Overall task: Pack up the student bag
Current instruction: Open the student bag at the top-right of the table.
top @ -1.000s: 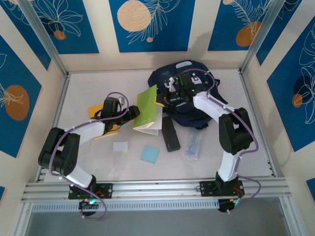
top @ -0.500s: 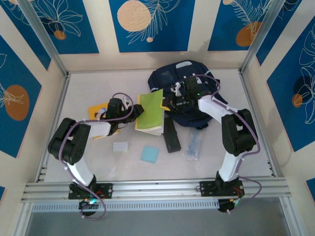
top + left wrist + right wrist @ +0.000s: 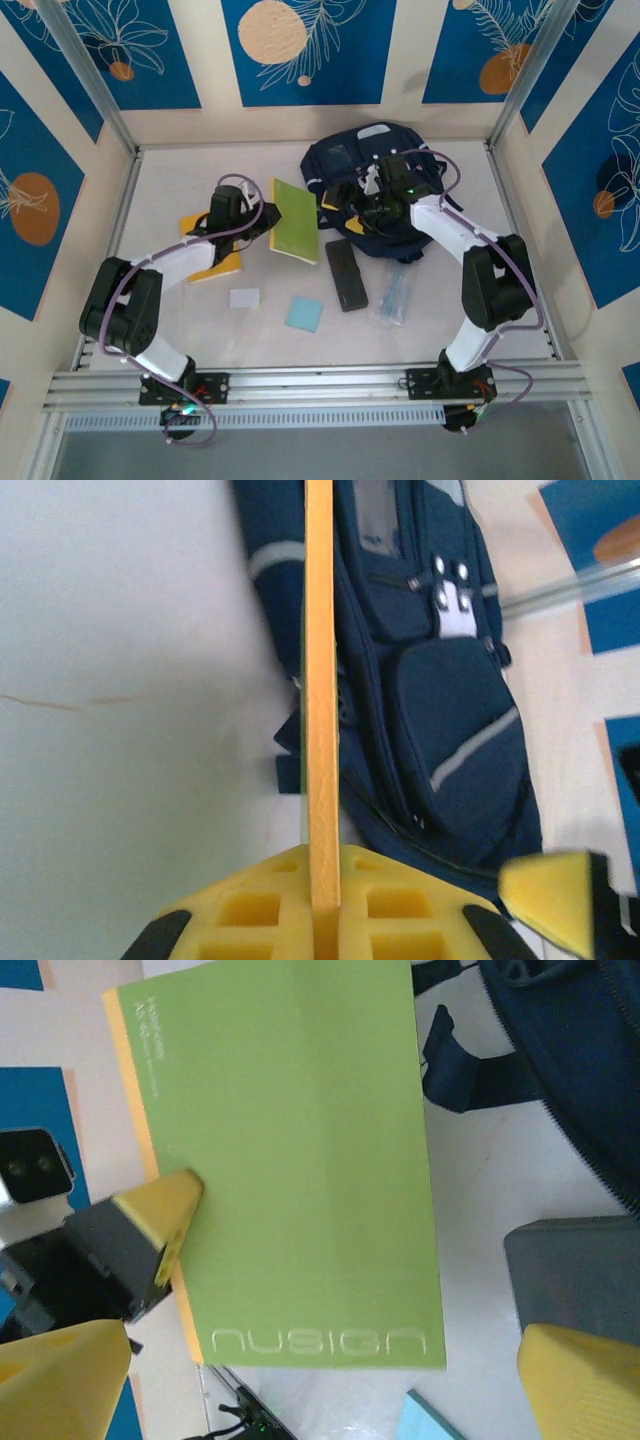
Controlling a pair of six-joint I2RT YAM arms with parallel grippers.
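Left tool (image 3: pixel 322 912) is pinching the green notebook (image 3: pixel 300 1160) by its edge, right tool (image 3: pixel 364 192) is gaping empty close by the student bag (image 3: pixel 345 160) at the far side of the counter (image 3: pixel 200 320), and we are risking the notebook twisting loose from so narrow a hold.

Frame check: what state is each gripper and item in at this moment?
left gripper: shut on the green notebook.
right gripper: open, holding nothing.
green notebook: closed, clamped at its orange edge.
student bag: lying on the table; zip state unclear.
black case: lying flat, untouched.
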